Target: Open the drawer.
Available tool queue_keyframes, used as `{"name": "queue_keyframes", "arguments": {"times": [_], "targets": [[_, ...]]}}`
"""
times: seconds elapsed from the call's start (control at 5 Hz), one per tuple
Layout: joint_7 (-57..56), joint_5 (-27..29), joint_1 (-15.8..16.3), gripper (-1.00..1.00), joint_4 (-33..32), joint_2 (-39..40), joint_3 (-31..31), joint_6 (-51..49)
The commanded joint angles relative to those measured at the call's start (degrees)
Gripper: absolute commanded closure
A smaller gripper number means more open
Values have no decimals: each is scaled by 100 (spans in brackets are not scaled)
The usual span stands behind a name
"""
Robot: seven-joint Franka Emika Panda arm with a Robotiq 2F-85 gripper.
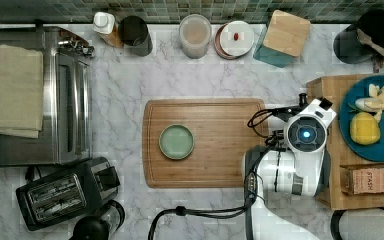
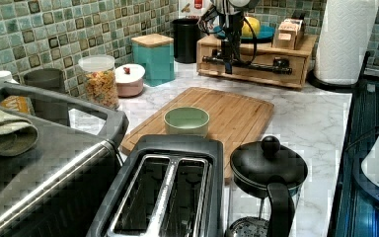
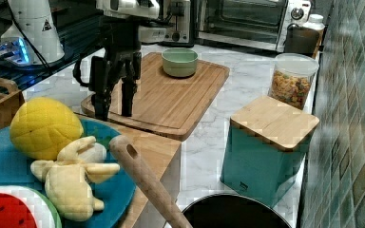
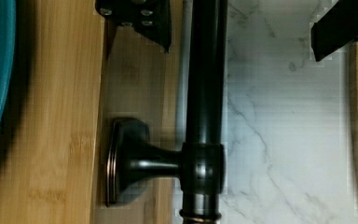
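The drawer sits in a light-wood box at the top view's right, and its front looks flush with the box. A long black bar handle runs across it. My gripper is open and straddles that bar. One finger is on the drawer-front side and the other is over the marble, both apart from the bar. In the right view the two fingers hang spread in front of the box.
A brown cutting board with a green bowl lies just beside the box. On the box stand a blue plate of toy fruit and a tea carton. A paper towel roll stands nearby.
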Motion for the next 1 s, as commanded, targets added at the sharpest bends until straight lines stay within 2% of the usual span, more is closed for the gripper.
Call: {"name": "queue_keyframes", "arguments": {"times": [0.2,0.4,0.8,1.0], "targets": [[1096,-124,141,-100,-410,-14,-278,221],[1078,243,147,-100,-457,117,-164,383],[796,496,172,-100,-379,404,-105,605],[831,449,245,-100,-293,443,-114,330]]}}
